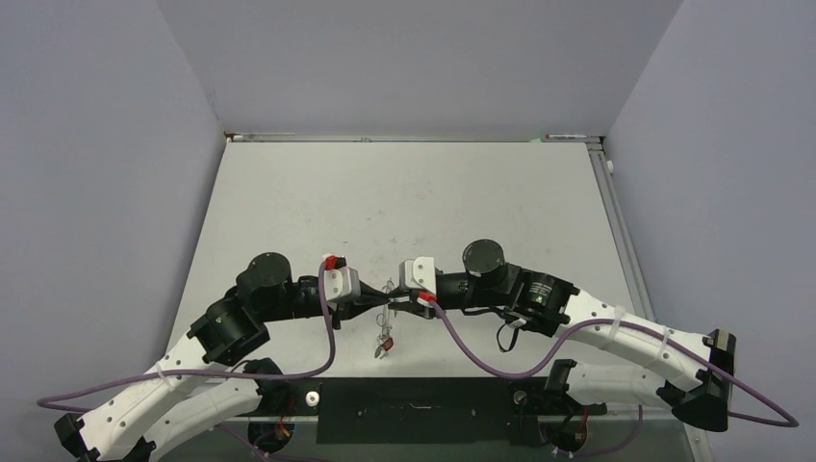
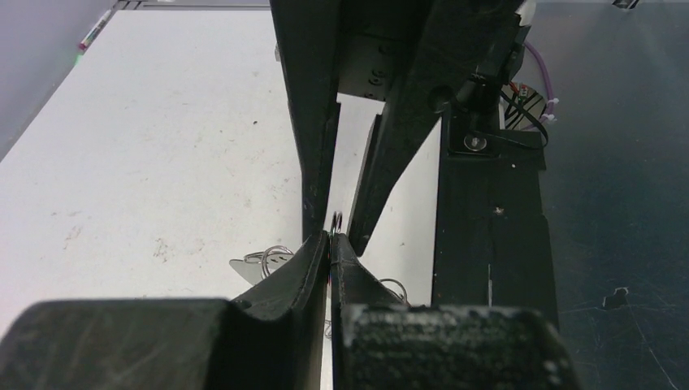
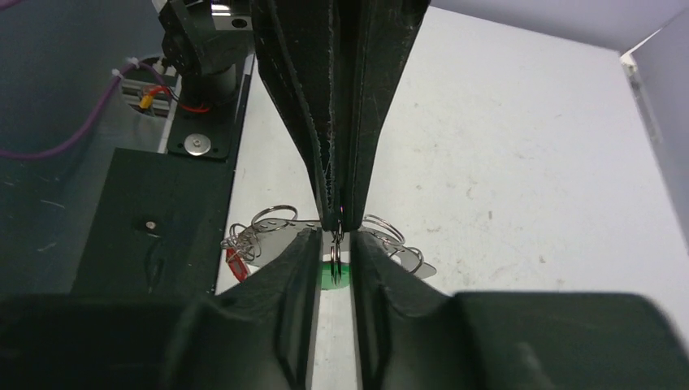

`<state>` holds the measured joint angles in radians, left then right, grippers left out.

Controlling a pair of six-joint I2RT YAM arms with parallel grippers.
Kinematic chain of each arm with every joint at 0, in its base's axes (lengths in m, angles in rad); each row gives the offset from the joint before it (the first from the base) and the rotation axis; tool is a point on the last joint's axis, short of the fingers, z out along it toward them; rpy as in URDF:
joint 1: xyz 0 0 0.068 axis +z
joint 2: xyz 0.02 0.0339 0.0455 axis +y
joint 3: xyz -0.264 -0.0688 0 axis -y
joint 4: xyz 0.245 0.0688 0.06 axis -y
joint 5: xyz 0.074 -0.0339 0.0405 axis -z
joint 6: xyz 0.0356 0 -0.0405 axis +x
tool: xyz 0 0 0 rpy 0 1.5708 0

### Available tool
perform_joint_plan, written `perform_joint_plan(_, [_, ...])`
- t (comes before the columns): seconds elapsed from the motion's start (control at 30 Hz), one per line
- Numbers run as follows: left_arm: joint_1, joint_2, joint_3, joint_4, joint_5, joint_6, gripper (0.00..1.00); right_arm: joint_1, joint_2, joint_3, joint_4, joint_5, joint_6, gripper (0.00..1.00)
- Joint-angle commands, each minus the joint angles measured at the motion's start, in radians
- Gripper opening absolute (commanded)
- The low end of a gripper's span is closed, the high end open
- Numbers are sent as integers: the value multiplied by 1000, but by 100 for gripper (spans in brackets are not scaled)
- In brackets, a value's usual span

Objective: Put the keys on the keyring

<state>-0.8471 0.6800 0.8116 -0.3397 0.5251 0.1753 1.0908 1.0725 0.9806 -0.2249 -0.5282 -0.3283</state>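
Note:
My two grippers meet tip to tip over the near middle of the table. The left gripper (image 1: pixel 384 302) (image 2: pixel 331 238) is shut on a small split ring (image 2: pixel 336 219) (image 3: pixel 335 248) that stands edge-on. The right gripper (image 1: pixel 397 300) (image 3: pixel 334 236) has its fingers a little apart on either side of that ring, not touching it. A green key tag (image 3: pixel 333 276) shows just behind the ring. The keyring (image 3: pixel 402 250) (image 2: pixel 268 260), silver metal with wire rings, spreads out under both grippers. A red-tagged key (image 3: pixel 236 264) (image 1: pixel 387 344) hangs at its near end.
A black base plate (image 1: pixel 414 409) lies along the table's near edge, on the near side of the keys. Purple cables (image 1: pixel 481 356) loop from both wrists. Grey walls (image 1: pixel 115 144) stand close on the left, right and far sides of the white table (image 1: pixel 404 202).

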Motion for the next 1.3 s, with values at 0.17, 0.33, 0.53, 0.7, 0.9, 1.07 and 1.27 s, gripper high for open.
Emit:
perform_joint_plan(0.17, [-3,-99,-92,256,-47,-120,0,0,-106,-51,152,29,32,47])
perform_joint_plan(0.33, [-2,-126,-138,341,-35,-169,0,0,-118,-86,179,28,54,46])
perform_joint_plan(0.53, [3,-144,-164,398,-13,-216,0,0,-111,-96,191,23,64,38])
perform_joint_plan(0.7, [5,-147,-171,405,-10,-220,0,0,-105,-87,194,17,66,32])
perform_joint_plan(0.9, [6,-147,-172,410,-8,-223,0,0,-93,-82,200,13,63,11])
perform_joint_plan(1.07, [6,-149,-178,438,-4,-245,0,0,-82,-82,202,12,59,5])
perform_joint_plan(1.27, [7,-166,-235,603,-52,-377,0,0,-107,-107,247,31,67,5])
